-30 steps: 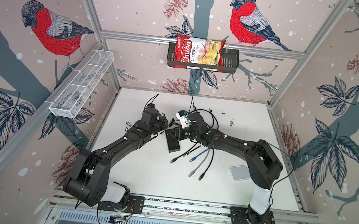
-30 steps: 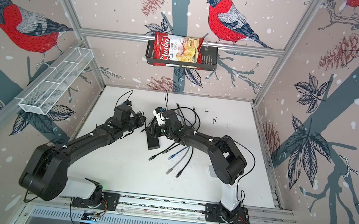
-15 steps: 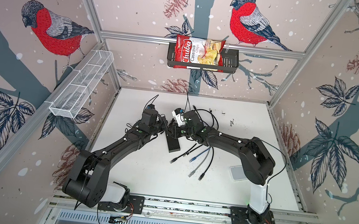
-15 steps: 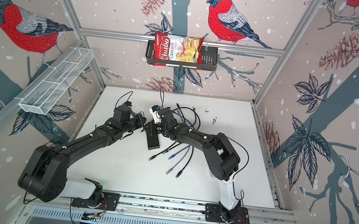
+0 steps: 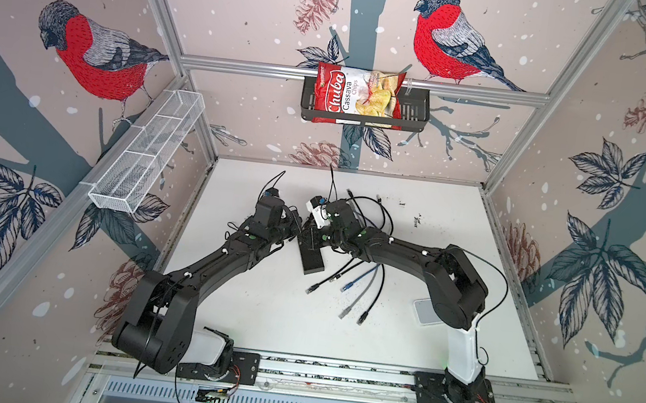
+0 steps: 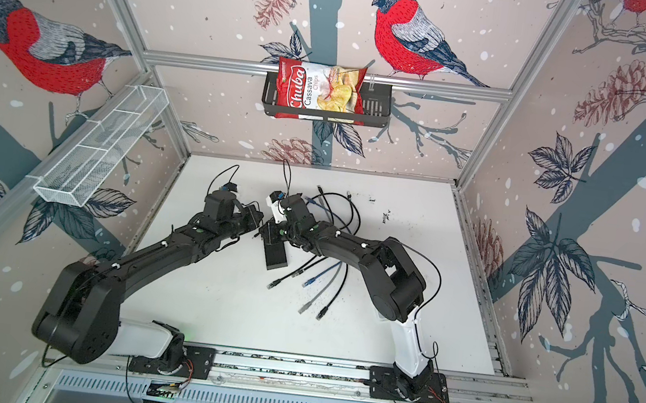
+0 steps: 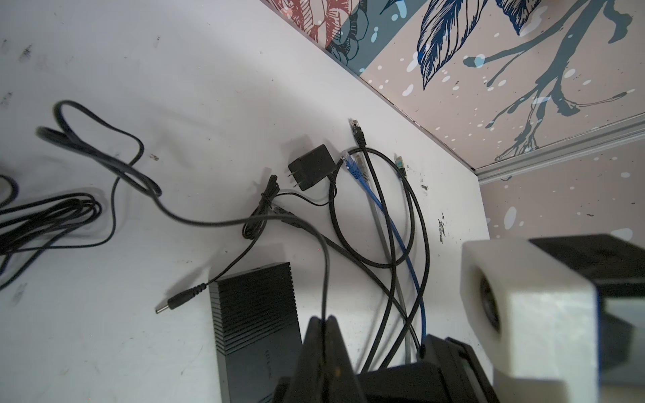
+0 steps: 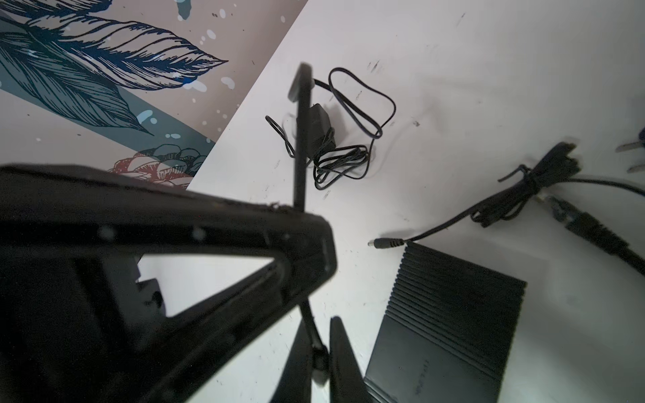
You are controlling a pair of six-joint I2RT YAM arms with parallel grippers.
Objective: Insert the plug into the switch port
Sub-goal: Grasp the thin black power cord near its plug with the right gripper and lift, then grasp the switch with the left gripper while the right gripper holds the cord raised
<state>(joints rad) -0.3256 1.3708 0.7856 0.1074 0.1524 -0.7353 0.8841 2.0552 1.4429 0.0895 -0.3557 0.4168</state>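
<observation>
The black ribbed switch (image 5: 312,256) (image 6: 276,253) lies flat at mid-table, its far end between the two grippers. It also shows in the left wrist view (image 7: 258,321) and the right wrist view (image 8: 450,321). My left gripper (image 7: 326,319) (image 5: 296,230) is shut on a thin grey cable (image 7: 326,272). Just below it, my right gripper (image 8: 319,322) (image 5: 307,237) is shut on the same cable's thicker dark end, which looks like the plug (image 8: 319,361). The switch's ports are hidden.
A barrel connector (image 7: 181,301) lies by the switch, and its black adapter (image 7: 310,167) sits further back. Loose network cables (image 5: 361,286) fan out to the right of the switch. A second adapter with a coiled lead (image 8: 324,139) and a white flat device (image 5: 423,311) also lie on the table.
My right gripper has moved left to meet the left gripper and closed on the cable end. The left arm and the switch have not moved.
</observation>
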